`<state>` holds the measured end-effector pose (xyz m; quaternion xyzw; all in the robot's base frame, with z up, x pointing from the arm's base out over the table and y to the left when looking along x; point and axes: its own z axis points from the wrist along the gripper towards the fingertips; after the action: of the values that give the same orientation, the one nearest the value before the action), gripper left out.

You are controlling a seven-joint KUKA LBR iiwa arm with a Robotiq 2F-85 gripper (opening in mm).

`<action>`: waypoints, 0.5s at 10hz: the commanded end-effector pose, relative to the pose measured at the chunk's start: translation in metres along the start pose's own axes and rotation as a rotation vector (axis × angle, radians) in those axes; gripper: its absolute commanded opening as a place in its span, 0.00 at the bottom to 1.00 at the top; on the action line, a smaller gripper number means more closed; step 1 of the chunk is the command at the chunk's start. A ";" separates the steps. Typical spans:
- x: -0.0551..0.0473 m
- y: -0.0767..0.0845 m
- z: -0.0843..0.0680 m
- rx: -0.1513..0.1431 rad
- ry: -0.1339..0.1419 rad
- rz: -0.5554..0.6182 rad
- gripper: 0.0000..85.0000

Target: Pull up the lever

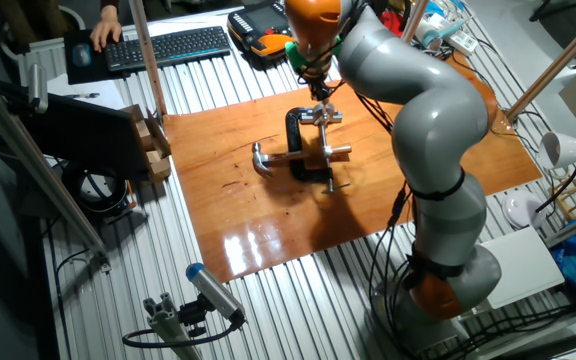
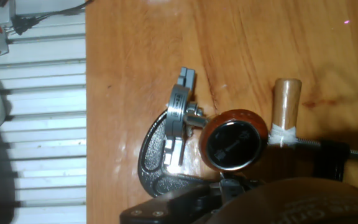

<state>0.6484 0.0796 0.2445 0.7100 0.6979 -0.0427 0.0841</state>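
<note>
The slatted metal table [image 1: 118, 250] carries a glossy wooden board [image 1: 268, 235]. The board's near half is bare. Its left edge touches a stack of small wooden blocks [image 1: 154, 146], and its right edge runs close to a slanted pole [image 1: 553, 65]. Beyond the far edge lie a keyboard [image 1: 168, 45] and an orange-and-black device [image 1: 260, 40].

The grey arm [image 1: 433, 120] rises from the near right corner and bends over the board. It shadows the strip between its base and the work.

A black C-clamp [image 1: 296, 140] lies near the board's centre. A hammer [image 1: 265, 160] is laid across it. The steel head is on the left and the light handle reaches right over the clamp's long thin screw [image 1: 330, 170]. White tape rings the handle at that crossing.

The lever [image 1: 325, 116] is the short silver crossbar at the far end of the screw. In the hand view the lever [image 2: 179, 115] stands just left of a round black disc with an orange rim [image 2: 235, 144].

The gripper [image 1: 320, 95] hangs directly above the lever. Its fingers are too small or hidden in both views, so I cannot tell whether they are spread or closed.
</note>
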 end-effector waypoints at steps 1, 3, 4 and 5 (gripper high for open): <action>-0.006 0.002 0.000 -0.002 0.006 -0.007 0.00; -0.023 0.007 0.000 0.012 0.036 -0.024 0.00; -0.030 0.007 0.002 0.004 0.039 -0.033 0.00; -0.037 0.006 0.005 -0.008 0.044 -0.043 0.00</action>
<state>0.6531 0.0419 0.2461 0.6941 0.7159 -0.0247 0.0713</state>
